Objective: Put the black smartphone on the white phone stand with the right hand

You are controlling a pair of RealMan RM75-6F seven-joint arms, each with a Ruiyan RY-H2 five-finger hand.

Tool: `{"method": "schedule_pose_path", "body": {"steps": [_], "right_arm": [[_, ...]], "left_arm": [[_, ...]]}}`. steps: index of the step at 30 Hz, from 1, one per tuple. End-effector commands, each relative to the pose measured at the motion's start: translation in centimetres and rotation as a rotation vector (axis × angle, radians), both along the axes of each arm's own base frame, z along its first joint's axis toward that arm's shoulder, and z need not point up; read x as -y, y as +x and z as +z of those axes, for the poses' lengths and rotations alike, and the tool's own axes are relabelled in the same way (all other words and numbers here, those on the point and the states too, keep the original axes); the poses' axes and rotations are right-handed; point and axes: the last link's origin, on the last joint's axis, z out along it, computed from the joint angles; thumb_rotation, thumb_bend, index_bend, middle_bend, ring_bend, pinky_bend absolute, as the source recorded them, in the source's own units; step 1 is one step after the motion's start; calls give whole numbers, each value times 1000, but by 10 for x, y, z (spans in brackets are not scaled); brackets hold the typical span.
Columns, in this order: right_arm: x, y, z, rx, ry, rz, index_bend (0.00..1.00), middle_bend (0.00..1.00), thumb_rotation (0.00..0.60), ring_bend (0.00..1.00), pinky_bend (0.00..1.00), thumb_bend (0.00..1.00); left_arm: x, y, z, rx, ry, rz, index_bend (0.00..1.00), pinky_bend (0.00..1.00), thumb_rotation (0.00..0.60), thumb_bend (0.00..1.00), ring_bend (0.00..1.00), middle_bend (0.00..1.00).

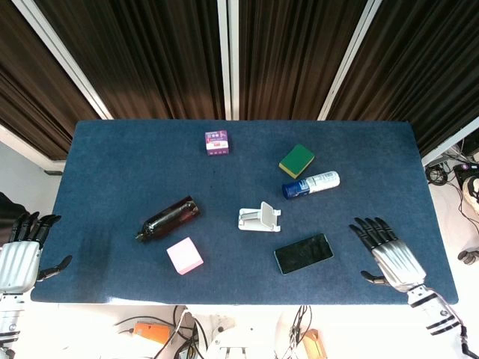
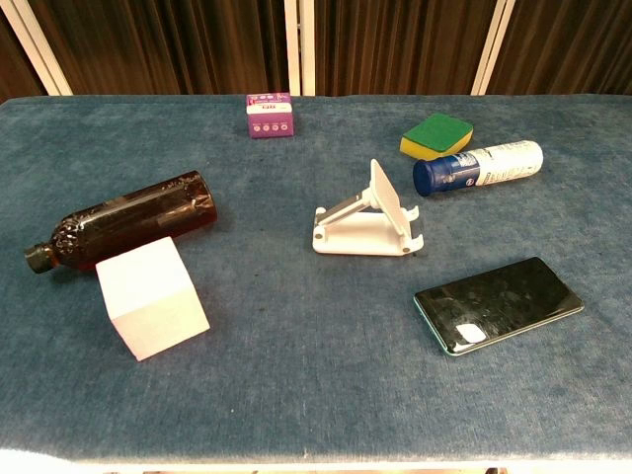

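The black smartphone (image 1: 303,253) (image 2: 498,304) lies flat on the blue table, screen up, near the front edge. Just behind and to its left stands the white phone stand (image 1: 260,218) (image 2: 369,223), with nothing on it. My right hand (image 1: 388,253) hovers over the table's front right area, to the right of the phone, open with fingers spread and holding nothing. My left hand (image 1: 20,253) stays off the table's front left corner, open and empty. Neither hand shows in the chest view.
A brown bottle (image 1: 168,217) lies on its side left of the stand, with a pale pink cube (image 1: 184,256) in front of it. Behind the stand lie a blue-capped white bottle (image 1: 310,184) and a green-yellow sponge (image 1: 297,160). A small purple box (image 1: 217,141) sits at the back.
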Motion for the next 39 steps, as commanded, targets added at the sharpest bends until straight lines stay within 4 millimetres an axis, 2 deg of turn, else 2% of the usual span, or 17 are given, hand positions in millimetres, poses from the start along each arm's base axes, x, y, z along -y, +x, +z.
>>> {"method": "schedule_pose_path", "body": {"steps": [1, 6, 13, 22, 32, 36, 39], "right_arm": [[13, 37, -46, -126, 201, 104, 1, 7, 600, 0, 69, 317], [27, 61, -77, -158, 229, 133, 119, 6, 600, 0, 66, 316], [35, 77, -106, -185, 249, 131, 227, 6, 600, 0, 54, 317], [45, 93, -121, -187, 270, 119, 215, 7, 600, 0, 55, 318], [50, 94, -138, -200, 300, 78, 211, 6, 600, 0, 56, 331], [52, 93, -139, -193, 309, 62, 252, 7, 600, 0, 56, 373], [54, 91, -137, -190, 303, 51, 331, 6, 600, 0, 56, 396]], "left_arm": [[0, 0, -1, 3, -2, -1, 168, 0, 600, 113, 63, 162], [1, -1, -2, 8, -1, -1, 169, 0, 600, 113, 63, 162], [1, -5, -2, 8, -2, 5, 169, 0, 600, 113, 63, 162], [1, -6, -2, 7, -5, 6, 168, 0, 600, 113, 63, 162], [1, -8, -3, 6, -10, 13, 169, 0, 600, 113, 63, 162], [2, -9, -3, 7, -9, 19, 168, 0, 600, 113, 63, 162], [2, -10, -3, 9, -9, 21, 168, 0, 600, 113, 63, 162]]}}
